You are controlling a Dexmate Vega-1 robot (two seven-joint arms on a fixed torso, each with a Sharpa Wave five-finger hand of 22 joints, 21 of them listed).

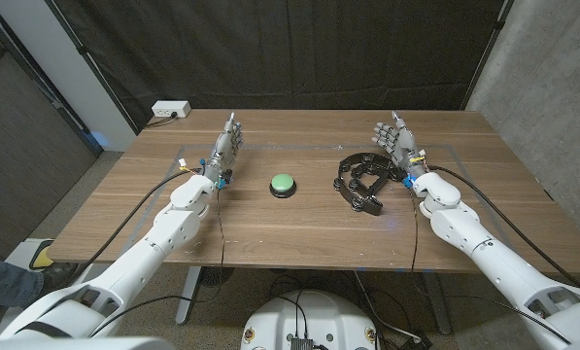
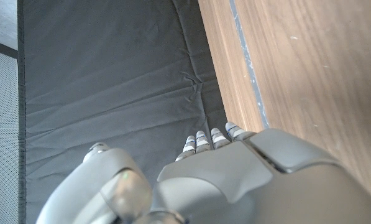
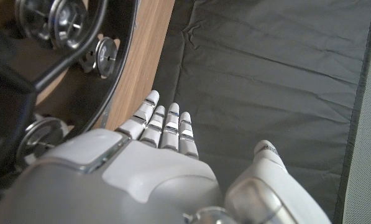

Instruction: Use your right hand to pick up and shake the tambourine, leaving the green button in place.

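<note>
Overhead head view, two close wrist views

A wooden table (image 1: 299, 228) spans the middle of the frame. On it, near the centre, sits a green button (image 1: 284, 184). Just right of centre lies a black tambourine (image 1: 363, 180) (metal jingles set around its rim).

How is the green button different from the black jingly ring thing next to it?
The green button is small, round and solid, bright green on a dark base. The tambourine is bigger, black and open in the middle, with shiny metal discs set around its frame. The button sits near the table's middle between both hands; the tambourine lies close beside the right hand. Both rest on the wooden table, and no hand holds either.
</note>
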